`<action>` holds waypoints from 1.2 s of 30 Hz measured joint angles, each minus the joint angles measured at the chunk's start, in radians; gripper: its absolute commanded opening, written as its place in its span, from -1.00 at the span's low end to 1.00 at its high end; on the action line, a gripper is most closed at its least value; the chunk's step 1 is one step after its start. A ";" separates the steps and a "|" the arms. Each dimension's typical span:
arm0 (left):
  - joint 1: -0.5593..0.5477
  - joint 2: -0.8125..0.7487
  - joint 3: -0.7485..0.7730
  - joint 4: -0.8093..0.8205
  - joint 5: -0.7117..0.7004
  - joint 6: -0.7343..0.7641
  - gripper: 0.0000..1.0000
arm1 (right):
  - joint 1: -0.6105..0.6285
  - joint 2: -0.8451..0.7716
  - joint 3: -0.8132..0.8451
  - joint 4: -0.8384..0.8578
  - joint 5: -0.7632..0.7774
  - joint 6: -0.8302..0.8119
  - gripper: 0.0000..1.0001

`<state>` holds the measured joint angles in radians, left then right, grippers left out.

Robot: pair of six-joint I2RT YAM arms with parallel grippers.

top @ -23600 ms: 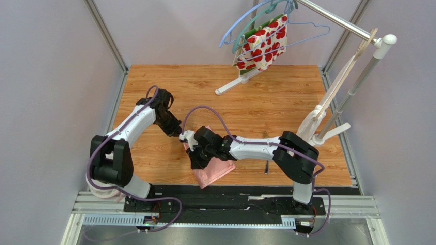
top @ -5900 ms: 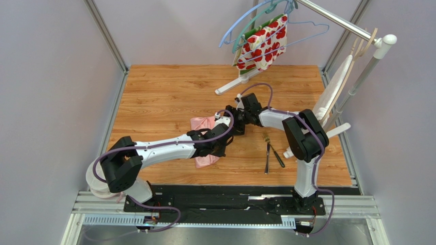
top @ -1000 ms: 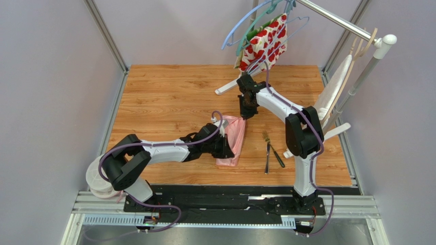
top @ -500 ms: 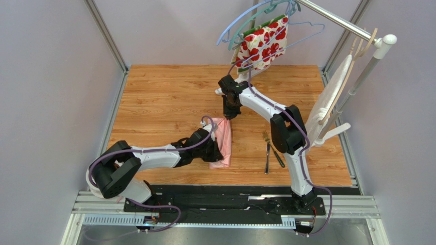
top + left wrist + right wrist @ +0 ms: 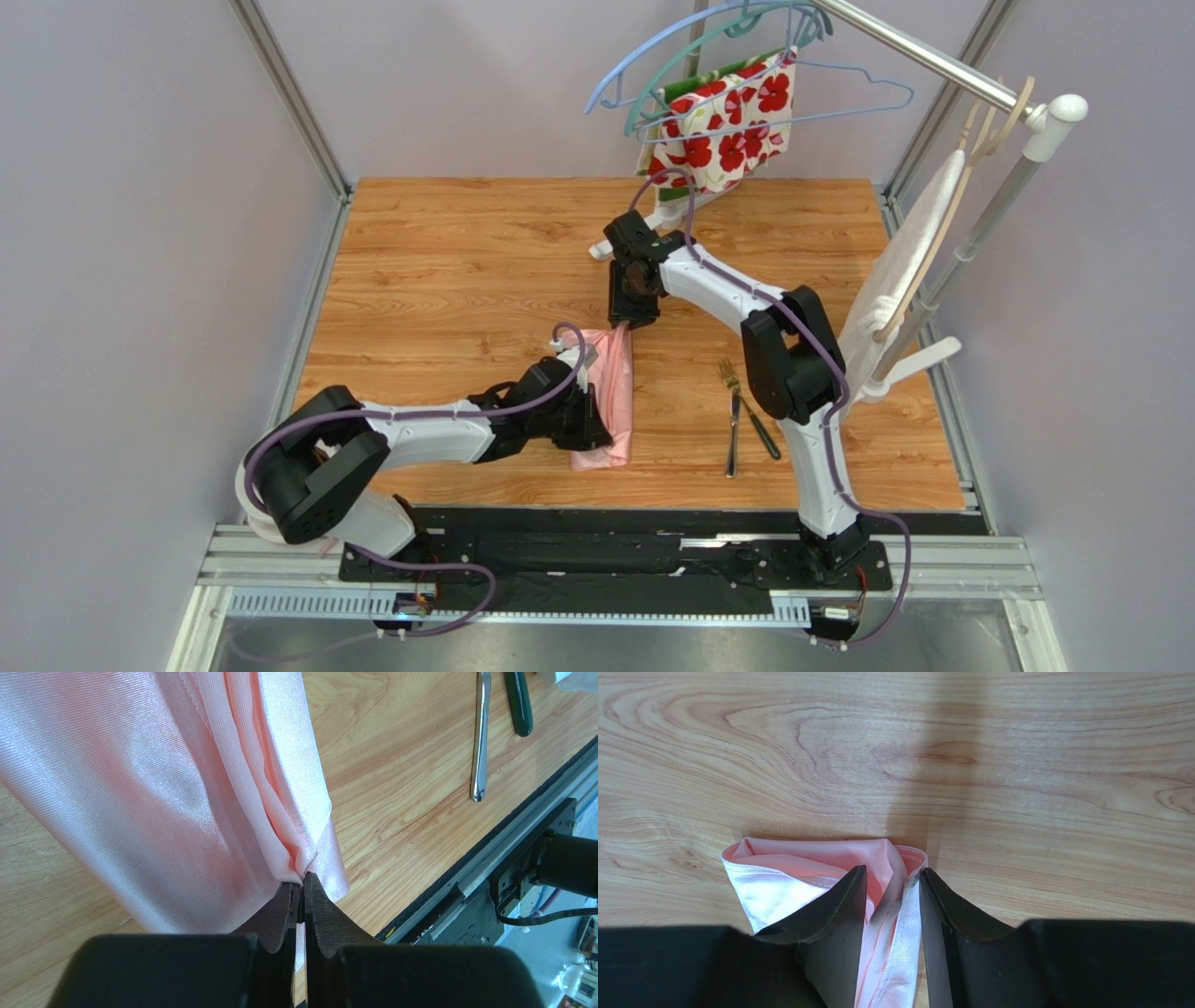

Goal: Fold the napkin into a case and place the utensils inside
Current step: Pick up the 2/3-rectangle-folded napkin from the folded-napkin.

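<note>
One napkin (image 5: 612, 392), folded into long narrow strip, lies mid-table (image 5: 449, 266). Two claws at it: left claw (image 5: 303, 880) pinched tight on near-end fold; right claw (image 5: 891, 876) jaws parted, straddling far end. Two utensils (image 5: 731, 441), fork (image 5: 727, 375) and darker piece (image 5: 765, 437), lie right of napkin, apart from both claws.

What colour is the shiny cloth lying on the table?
The napkin is plain light pink with no pattern. The left wrist view shows it best.
</note>
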<state>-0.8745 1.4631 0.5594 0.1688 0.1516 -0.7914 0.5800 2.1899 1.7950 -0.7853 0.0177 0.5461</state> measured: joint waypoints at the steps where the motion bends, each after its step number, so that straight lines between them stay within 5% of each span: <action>1: 0.000 0.000 0.000 0.000 0.002 -0.001 -1.00 | -0.003 0.000 0.000 0.003 0.000 0.000 -0.22; 14: 0.000 0.000 0.000 -0.002 0.005 -0.007 -1.00 | -0.017 -0.002 -0.027 0.009 -0.012 0.000 -0.32; 21: 0.000 0.000 0.000 -0.004 0.008 -0.006 -1.00 | -0.017 -0.004 -0.058 0.026 -0.045 0.005 -0.94; 24: 0.000 0.000 0.000 -0.008 0.015 -0.006 -1.00 | -0.019 -0.010 -0.067 0.031 -0.053 0.010 -1.00; 30: 0.000 0.011 0.039 -0.037 0.058 0.011 -0.45 | -0.019 -0.032 -0.068 0.040 -0.072 0.006 -1.00; 36: 0.046 -0.069 0.114 -0.149 0.137 0.031 -0.38 | -0.021 -0.040 -0.071 0.071 -0.084 -0.028 -1.00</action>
<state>-0.8284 1.3945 0.6739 0.0196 0.2890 -0.7609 0.5591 2.1494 1.7241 -0.7143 -0.0666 0.5182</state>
